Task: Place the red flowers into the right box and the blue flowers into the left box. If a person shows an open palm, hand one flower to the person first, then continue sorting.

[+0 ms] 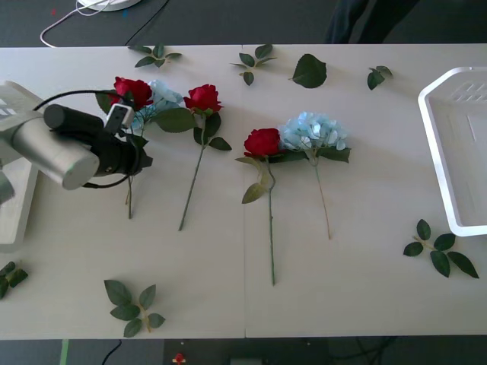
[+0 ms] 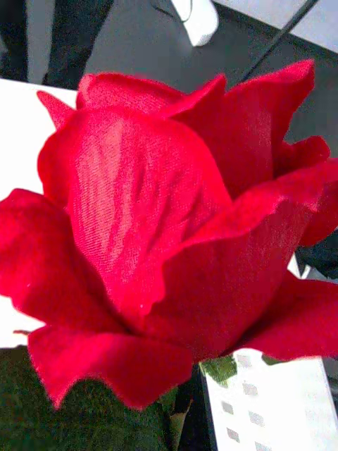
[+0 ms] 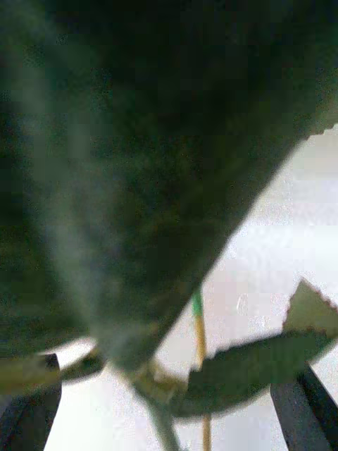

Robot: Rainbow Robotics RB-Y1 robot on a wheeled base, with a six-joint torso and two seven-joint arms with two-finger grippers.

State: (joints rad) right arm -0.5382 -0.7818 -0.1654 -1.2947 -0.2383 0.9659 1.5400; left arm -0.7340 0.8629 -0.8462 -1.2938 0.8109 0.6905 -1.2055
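Red blooms mark three roses on the white desk (image 1: 365, 296). One rose (image 1: 133, 90) lies near the far left corner, touching a pale-blue flower (image 1: 163, 97). A second rose (image 1: 202, 97) lies just beside them, and a third rose (image 1: 263, 141) lies at the middle, head to head with another blue flower (image 1: 313, 131). All the stems run toward the near edge.

The left arm (image 1: 57, 148) reaches in from the left edge, its grey forearm slanting across the desk and its black wrist bent down over the far-left pair. The left gripper (image 1: 137, 160) sits low on their stems, just below the blooms. In the left wrist view its black fingers (image 3: 310, 412) stand spread apart at the two corners, with a thin stem (image 3: 200, 331) and toothed leaves (image 3: 246, 363) between them, not yet pinched. A large dark leaf (image 3: 141, 176) hangs close to the lens.

The cream left box (image 1: 17, 220) lies at the left edge, partly under the arm. The white right box (image 1: 431, 160) sits at the right edge.

The right wrist view looks at close range onto a red bloom (image 2: 162, 232), with a corner of a white box (image 2: 274, 402) under it.

Loose leaf sprigs (image 1: 133, 304) lie scattered along the edges.
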